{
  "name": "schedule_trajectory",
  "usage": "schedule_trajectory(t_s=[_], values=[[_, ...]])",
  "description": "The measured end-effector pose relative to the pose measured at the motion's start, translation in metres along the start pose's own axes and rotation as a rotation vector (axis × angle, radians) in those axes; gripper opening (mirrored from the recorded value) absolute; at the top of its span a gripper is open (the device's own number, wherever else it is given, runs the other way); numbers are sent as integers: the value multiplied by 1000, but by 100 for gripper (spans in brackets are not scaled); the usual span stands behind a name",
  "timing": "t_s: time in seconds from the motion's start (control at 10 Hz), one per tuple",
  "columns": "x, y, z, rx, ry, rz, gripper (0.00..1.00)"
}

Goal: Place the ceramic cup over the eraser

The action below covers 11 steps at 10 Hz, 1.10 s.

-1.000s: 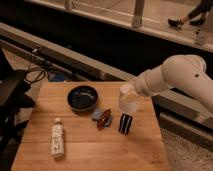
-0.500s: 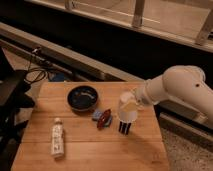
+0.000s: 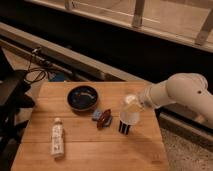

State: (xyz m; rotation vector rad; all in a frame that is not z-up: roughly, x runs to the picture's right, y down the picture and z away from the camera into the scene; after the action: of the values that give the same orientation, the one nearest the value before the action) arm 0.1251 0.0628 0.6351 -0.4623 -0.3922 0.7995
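Note:
The white-cream ceramic cup (image 3: 130, 113) is tilted in my gripper (image 3: 134, 103) at the right of the wooden table (image 3: 100, 152). It sits directly above the eraser (image 3: 123, 129), a small black striped block standing on the table. The cup's lower edge overlaps the eraser's top, so only the eraser's lower part shows. My gripper is opening at the cup's upper part, and the white arm (image 3: 182, 92) reaches in from the right.
A dark blue round bowl (image 3: 82, 97) sits at the table's back middle. A small blue block (image 3: 96, 114) and a reddish-brown oval thing (image 3: 105, 119) lie just left of the eraser. A white labelled bottle (image 3: 57, 138) lies at the front left. The table's right edge is near the eraser.
My gripper has carried the cup down, from above and behind the eraser to right over it. The cup now covers the eraser's top.

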Motion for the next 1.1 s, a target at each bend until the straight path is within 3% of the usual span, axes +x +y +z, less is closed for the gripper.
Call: schedule_trajectory(t_s=[0.3, 0.5, 0.6, 1.1], values=[[0, -7, 8, 3, -21, 14, 59], [0, -7, 18, -9, -31, 28, 76], [0, -6, 22, -16, -32, 31, 79], [13, 2, 32, -62, 16, 74, 79]])
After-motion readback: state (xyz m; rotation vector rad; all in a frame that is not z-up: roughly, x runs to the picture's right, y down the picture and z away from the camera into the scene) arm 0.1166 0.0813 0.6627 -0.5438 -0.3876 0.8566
